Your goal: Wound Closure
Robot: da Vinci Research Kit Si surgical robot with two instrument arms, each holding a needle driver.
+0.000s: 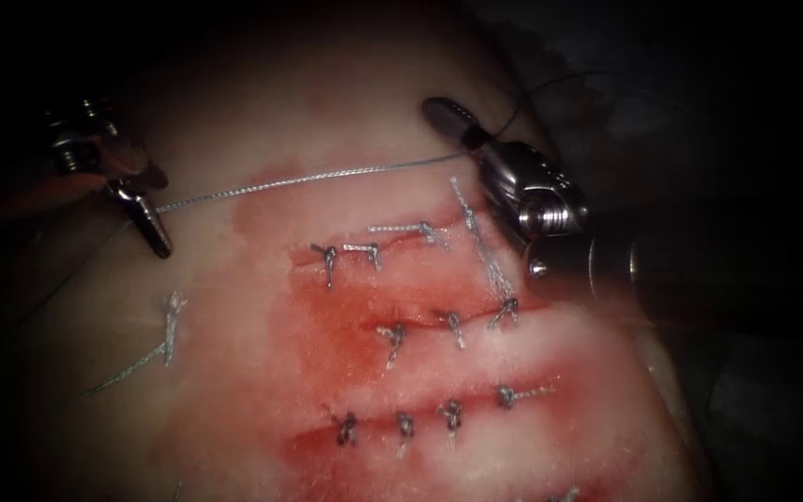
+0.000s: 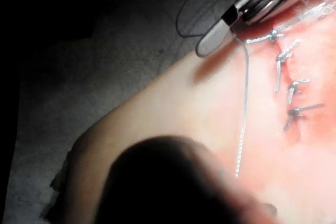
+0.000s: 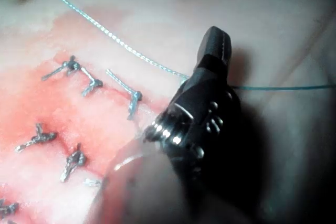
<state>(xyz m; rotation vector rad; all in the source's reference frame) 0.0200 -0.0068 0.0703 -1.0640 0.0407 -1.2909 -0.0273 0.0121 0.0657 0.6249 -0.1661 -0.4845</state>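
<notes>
From the endoscope, the left tool (image 1: 146,221) and right tool (image 1: 462,125) each clamp the thread (image 1: 299,181) stretched taut above the stitched cuts (image 1: 374,246) on the tissue (image 1: 234,372), seemingly mid-knot with steady tension wanted, while the right wrist view confirms the grip; I cannot find the needle.

Surface under tissue (image 2: 105,51): dark grey, matte, faintly mottled.
Position: beside and beyond the tissue edge.
Surround at endoscope right (image 1: 745,112): dark, with no detail discernible.
</notes>
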